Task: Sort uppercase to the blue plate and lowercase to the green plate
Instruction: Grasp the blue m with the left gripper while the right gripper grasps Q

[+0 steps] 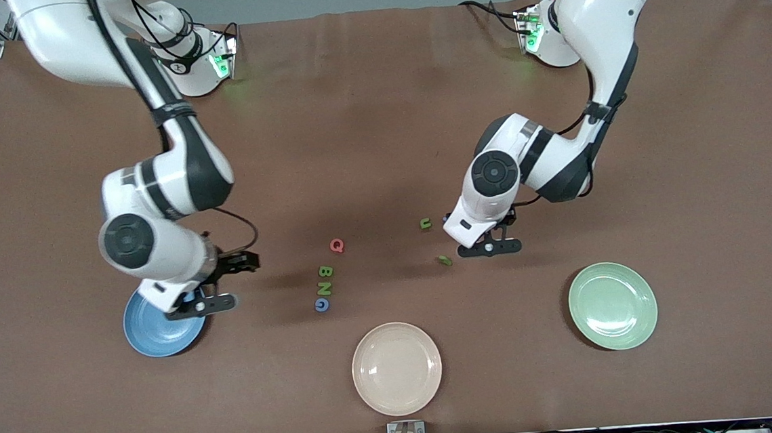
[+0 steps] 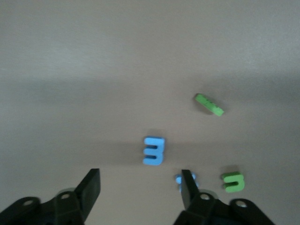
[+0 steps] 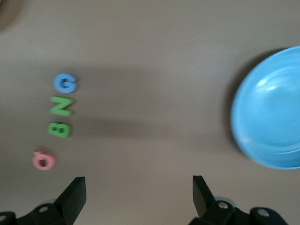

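The capitals lie in a short row mid-table: pink-red Q (image 1: pixel 337 246), green B (image 1: pixel 325 272), green N (image 1: pixel 323 288) and blue G (image 1: pixel 322 305). All four also show in the right wrist view, with G (image 3: pixel 65 83) at one end and Q (image 3: pixel 43 160) at the other. My right gripper (image 1: pixel 217 282) (image 3: pixel 137 192) is open and empty, over bare table between the blue plate (image 1: pixel 153 338) (image 3: pixel 272 112) and the capitals. My left gripper (image 1: pixel 479 237) (image 2: pixel 140 190) is open and empty, low over the lowercase group: blue m (image 2: pixel 153 150), blue x (image 2: pixel 179 180) partly hidden by a finger, green u (image 1: pixel 425 224) (image 2: pixel 233 182) and the green q-like piece (image 1: pixel 445 260) (image 2: pixel 209 104). The green plate (image 1: pixel 612 305) holds nothing.
A cream plate (image 1: pixel 396 368) holding nothing sits near the table's front edge, nearer the front camera than the letters. The brown table (image 1: pixel 354 144) is bare between the robot bases and the letters.
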Robot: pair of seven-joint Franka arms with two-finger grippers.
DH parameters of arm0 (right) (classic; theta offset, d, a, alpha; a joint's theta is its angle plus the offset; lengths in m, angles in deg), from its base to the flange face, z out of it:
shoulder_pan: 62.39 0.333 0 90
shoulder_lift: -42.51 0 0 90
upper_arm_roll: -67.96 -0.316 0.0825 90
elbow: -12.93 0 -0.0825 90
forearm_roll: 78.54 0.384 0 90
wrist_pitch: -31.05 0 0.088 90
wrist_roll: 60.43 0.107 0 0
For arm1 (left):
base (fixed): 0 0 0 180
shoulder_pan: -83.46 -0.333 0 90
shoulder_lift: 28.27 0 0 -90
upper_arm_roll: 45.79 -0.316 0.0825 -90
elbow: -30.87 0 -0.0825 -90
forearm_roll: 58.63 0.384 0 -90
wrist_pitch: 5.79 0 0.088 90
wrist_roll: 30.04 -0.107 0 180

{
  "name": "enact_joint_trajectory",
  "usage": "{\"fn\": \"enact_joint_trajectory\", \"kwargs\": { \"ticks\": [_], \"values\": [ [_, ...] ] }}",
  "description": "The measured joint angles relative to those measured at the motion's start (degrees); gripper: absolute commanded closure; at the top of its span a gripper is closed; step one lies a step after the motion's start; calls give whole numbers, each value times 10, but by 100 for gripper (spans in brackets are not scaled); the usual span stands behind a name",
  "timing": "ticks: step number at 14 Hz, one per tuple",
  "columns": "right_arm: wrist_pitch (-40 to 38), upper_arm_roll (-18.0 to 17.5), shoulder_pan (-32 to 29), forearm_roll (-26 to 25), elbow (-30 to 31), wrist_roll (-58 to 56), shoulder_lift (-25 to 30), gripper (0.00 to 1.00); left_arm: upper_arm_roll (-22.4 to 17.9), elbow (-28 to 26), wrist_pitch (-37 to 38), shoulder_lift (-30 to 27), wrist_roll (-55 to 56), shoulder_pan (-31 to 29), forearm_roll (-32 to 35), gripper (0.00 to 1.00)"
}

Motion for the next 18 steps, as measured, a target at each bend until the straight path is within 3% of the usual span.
{"fn": "enact_joint_trajectory", "kwargs": {
  "ticks": [7,12,13,18],
  "values": [
    [156,0,116,0,59,191,-68,0,-3,0,-42,50,4,1,4,41],
    [241,-2,152,1,109,259,-83,0,-3,0,-46,63,3,0,5,46],
    [250,-2,156,1,115,267,-84,5,-4,0,-50,65,3,0,5,50],
    [260,0,156,1,119,270,-87,35,-3,3,-61,71,3,-2,5,94]
  ]
}}
